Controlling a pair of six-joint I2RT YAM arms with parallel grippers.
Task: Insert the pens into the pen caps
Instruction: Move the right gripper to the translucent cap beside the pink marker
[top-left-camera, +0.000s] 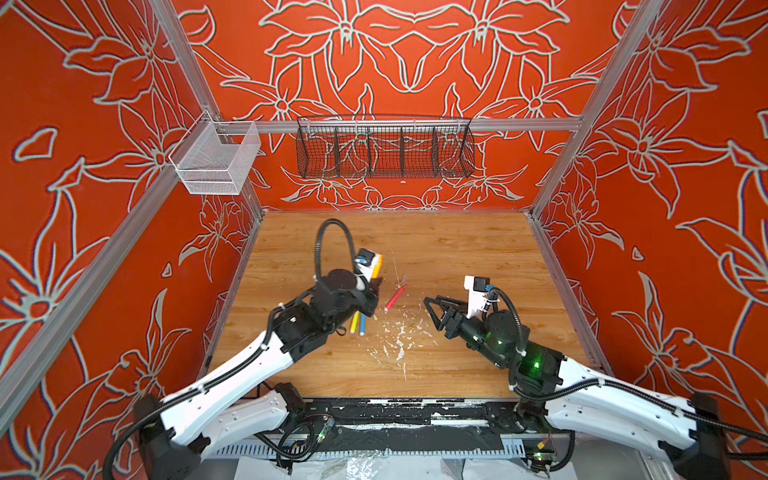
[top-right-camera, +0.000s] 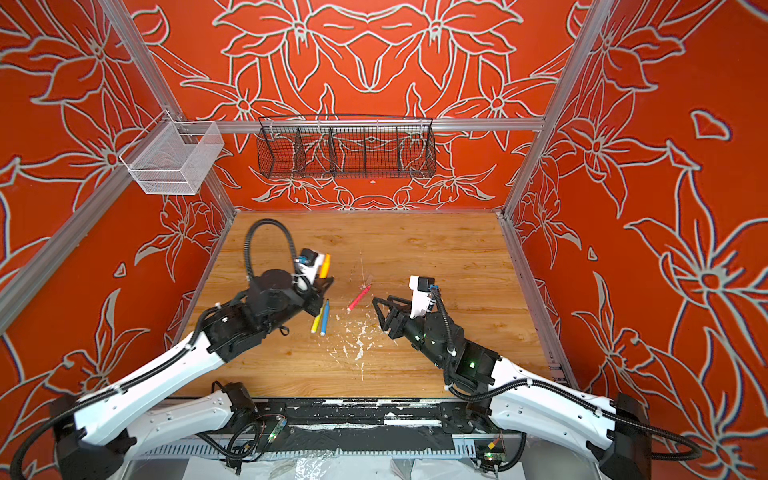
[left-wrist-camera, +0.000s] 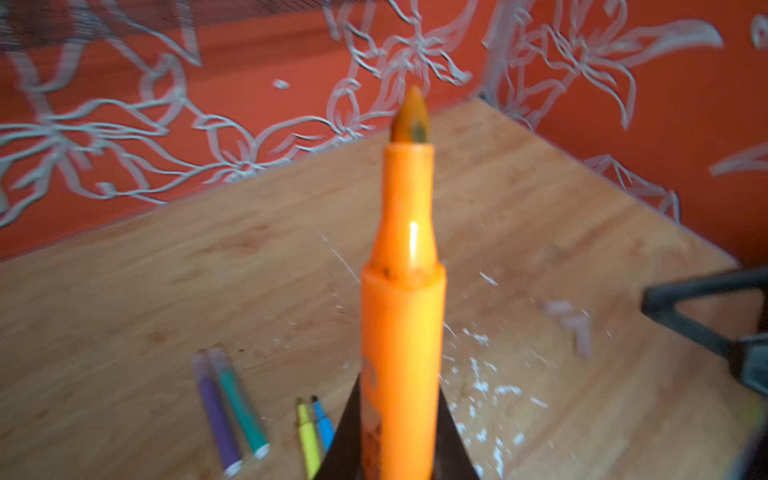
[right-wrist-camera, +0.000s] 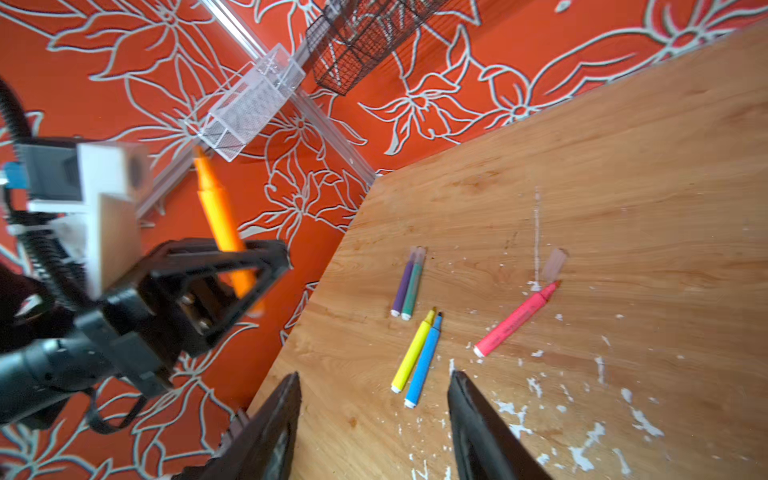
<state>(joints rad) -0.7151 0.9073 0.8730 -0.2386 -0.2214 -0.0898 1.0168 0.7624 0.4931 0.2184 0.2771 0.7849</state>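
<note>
Left wrist, orange pen (left-wrist-camera: 401, 332) clamped between jaws

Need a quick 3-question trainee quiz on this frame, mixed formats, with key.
1. True or false: the left gripper is shut on the orange pen.
2. Which pens lying on the table already wear clear caps? A) yellow and blue B) purple pen and green pen C) all five on the table
3. Fill in: the loose cap lies on the wood just beyond the tip of the ___ pen.

Key
1. True. The orange pen is clamped with its bare tip pointing away from the gripper.
2. B
3. pink-red pen
</note>
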